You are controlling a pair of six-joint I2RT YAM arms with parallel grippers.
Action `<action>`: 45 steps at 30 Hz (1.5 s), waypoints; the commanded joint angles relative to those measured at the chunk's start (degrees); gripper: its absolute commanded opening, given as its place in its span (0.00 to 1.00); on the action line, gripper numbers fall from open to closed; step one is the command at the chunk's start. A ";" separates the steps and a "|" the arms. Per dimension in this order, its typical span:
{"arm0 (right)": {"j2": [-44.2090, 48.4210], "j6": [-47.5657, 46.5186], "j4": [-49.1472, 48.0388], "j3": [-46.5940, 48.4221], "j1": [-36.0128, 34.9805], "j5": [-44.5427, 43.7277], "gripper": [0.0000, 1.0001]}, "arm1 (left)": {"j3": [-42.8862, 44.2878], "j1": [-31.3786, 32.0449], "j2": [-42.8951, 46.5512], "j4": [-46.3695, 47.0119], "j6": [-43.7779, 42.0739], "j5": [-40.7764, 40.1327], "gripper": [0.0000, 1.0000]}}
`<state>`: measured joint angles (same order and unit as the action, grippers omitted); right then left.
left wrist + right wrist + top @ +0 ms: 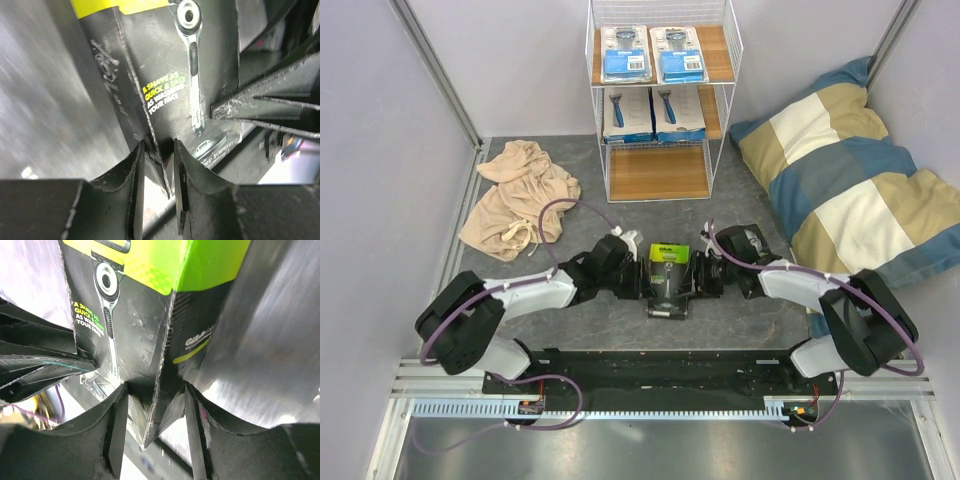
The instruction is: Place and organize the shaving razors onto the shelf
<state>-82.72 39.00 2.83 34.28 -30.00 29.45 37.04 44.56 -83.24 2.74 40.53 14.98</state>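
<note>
A black-and-green razor box [667, 264] is held up over the grey floor mat between my two grippers. My left gripper [638, 272] is shut on its left edge; in the left wrist view the box's [165, 65] bottom corner is pinched between the fingers [159, 146]. My right gripper [699, 276] holds the right edge, with the box's [140, 315] corner wedged between its jaws [155, 390]. The white wire shelf [660, 172] stands behind. Two blue blister cards [626, 53] lie on its top board and two white razor packs [627, 113] on the middle board. The bottom board is bare.
A crumpled beige cloth [518, 195] lies left of the shelf. A large striped pillow [850, 185] fills the right side. Grey walls close in on both sides. The other arm's finger [270, 105] shows at the right of the left wrist view.
</note>
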 commanded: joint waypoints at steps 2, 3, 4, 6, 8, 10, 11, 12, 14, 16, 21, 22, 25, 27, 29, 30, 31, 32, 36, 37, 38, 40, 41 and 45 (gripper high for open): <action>6.42 2.30 0.15 -1.76 -5.77 6.93 0.45 | -1.17 10.02 7.38 2.19 6.40 3.40 0.22; 8.69 2.91 0.42 -2.81 -6.29 7.11 0.45 | -2.13 10.89 9.48 1.66 7.44 2.95 0.22; 9.84 3.96 1.20 -3.34 -6.82 7.28 0.45 | -2.67 12.56 10.55 1.22 8.06 2.34 0.22; 13.35 4.94 2.96 -4.57 -8.40 7.29 0.45 | -4.42 14.06 13.87 0.08 10.17 0.76 0.22; 15.73 6.26 4.37 -5.71 -9.81 6.94 0.45 | -5.48 15.91 16.26 -0.72 12.19 -0.65 0.22; 19.07 7.66 6.39 -6.42 -10.60 6.94 0.45 | -6.54 17.75 19.67 -2.39 13.25 -2.49 0.22; 20.13 8.19 7.01 -7.20 -11.39 6.93 0.45 | -6.80 18.37 20.57 -2.39 14.21 -3.29 0.22; 22.23 8.89 7.88 -7.56 -11.83 7.02 0.45 | -7.24 18.98 21.53 -4.39 14.66 -3.99 0.22; 24.17 10.47 8.68 -8.87 -13.41 6.59 0.45 | -7.77 20.92 23.21 -5.03 15.97 -5.75 0.22; 26.37 11.44 9.91 -9.93 -14.99 6.50 0.45 | -8.38 22.50 23.39 -5.90 16.68 -6.02 0.23; 30.77 13.73 12.72 -14.41 -17.37 5.71 0.45 | -9.79 25.66 22.69 -8.80 19.93 -7.16 0.29; 31.38 13.82 13.07 -14.85 -17.46 5.62 0.46 | -10.23 25.84 22.86 -9.16 20.63 -7.77 0.32; 32.71 13.21 14.92 -15.56 -17.37 4.48 0.47 | -11.46 26.90 24.44 -10.73 22.92 -10.22 0.49; 32.36 11.98 16.41 -15.13 -17.46 3.08 0.48 | -12.07 27.25 26.01 -13.11 23.89 -12.16 0.63; 31.57 11.27 16.77 -14.42 -17.46 2.37 0.48 | -12.51 27.25 26.99 -14.95 24.33 -14.80 0.81; 31.22 11.10 16.86 -14.25 -17.38 1.93 0.49 | -12.60 27.25 27.60 -15.39 24.42 -14.81 0.90; 30.78 10.40 16.86 -13.81 -17.46 1.32 0.50 | -12.69 27.25 27.69 -15.66 24.42 -17.59 0.92; 29.82 10.13 16.86 -13.63 -17.46 0.96 0.50 | -12.95 27.25 27.70 -15.58 24.59 -18.32 0.93; 27.79 8.72 16.94 -12.58 -17.46 -0.27 0.51 | -12.60 27.16 25.33 -13.65 24.42 -20.52 0.95; 27.52 8.46 16.94 -12.23 -17.46 -0.71 0.51 | -12.43 27.16 23.50 -13.29 24.16 -20.69 0.95; 27.00 8.28 16.94 -12.14 -17.46 -0.97 0.51 | -12.08 27.16 22.61 -12.77 23.98 -20.87 0.95; 26.38 7.93 16.86 -11.96 -17.46 -1.59 0.51 | -11.73 26.99 20.33 -11.71 23.28 -21.40 0.95; 26.38 7.58 16.86 -11.87 -17.46 -2.03 0.51 | -11.29 26.90 19.79 -11.71 23.27 -21.75 0.95; 25.85 7.58 16.07 -12.48 -17.38 -2.65 0.51 | -11.98 26.37 18.38 -7.85 22.92 -21.84 0.96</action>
<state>-56.36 47.68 19.35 20.47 -47.31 29.80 24.67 71.42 -63.86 -10.24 62.78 -3.99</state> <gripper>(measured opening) 0.512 0.951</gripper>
